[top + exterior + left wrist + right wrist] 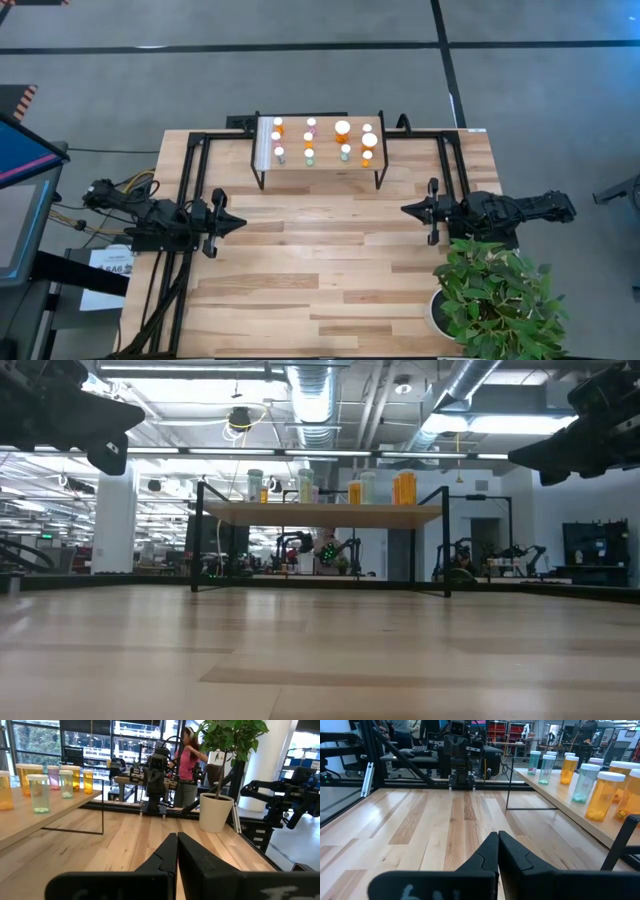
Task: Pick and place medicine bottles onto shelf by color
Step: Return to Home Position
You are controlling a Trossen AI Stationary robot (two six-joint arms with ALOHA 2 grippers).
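Medicine bottles (342, 128) stand in rows on shelf (327, 166). Left gripper (236, 224) and right gripper (406, 209) hover at opposite table (320, 280) sides, fingers pressed together, holding nothing.

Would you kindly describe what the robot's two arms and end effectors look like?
Both arms are matte black and blocky; yellow and black cables bunch behind the left arm. The left end effector and right end effector each have two tapered black fingers.

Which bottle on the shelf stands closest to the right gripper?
The orange bottle at the shelf's right corner, on the edge facing the right gripper; others stand farther off.
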